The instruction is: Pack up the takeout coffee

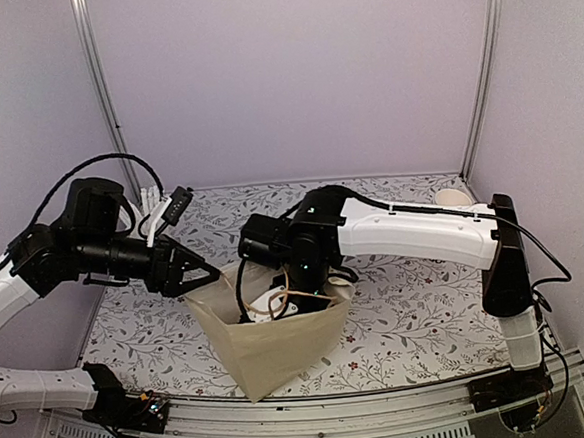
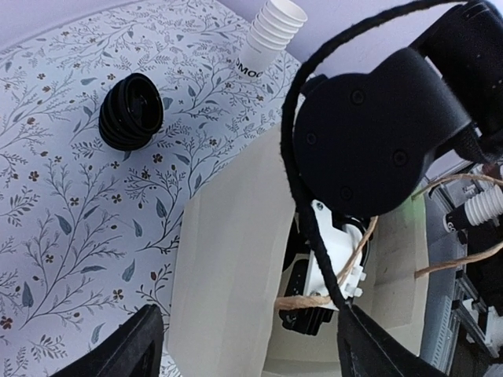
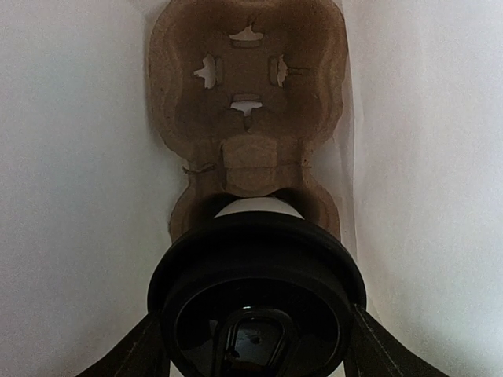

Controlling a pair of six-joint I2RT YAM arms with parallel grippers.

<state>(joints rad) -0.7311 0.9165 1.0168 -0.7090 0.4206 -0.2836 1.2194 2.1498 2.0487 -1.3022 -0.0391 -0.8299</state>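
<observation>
Right pincer (image 3: 255, 349): sunk inside the paper bag (image 1: 271, 351), one finger on each side of the coffee cup (image 3: 255, 259), pinching it at the black lid. Holding it from above should keep the cup upright while it goes down between the bag's walls.
Coffee cup: between the right pincer's fingers, its white body pointing away from the wrist into the nearer pocket of the cardboard carrier (image 3: 247, 94). I cannot tell whether it is fully seated.
Cardboard carrier: beyond the cup on the bag's floor. The pocket farther from the pincer is vacant.
Left pincer (image 2: 247, 326): fingers spread, at the bag's rim with the bag's wall between them. It probably steadies the mouth so that the other arm has room. I cannot tell whether it touches the paper.
Twine handle (image 2: 314, 300): just ahead of the left pincer, looped across the right arm's wrist, so it could snag when that arm lifts out.
Spare cups (image 2: 271, 31) and stacked lids (image 2: 131, 111): on the table well beyond the left pincer, not part of this job.
Next, as I judge it: settle the cup, then let go.
</observation>
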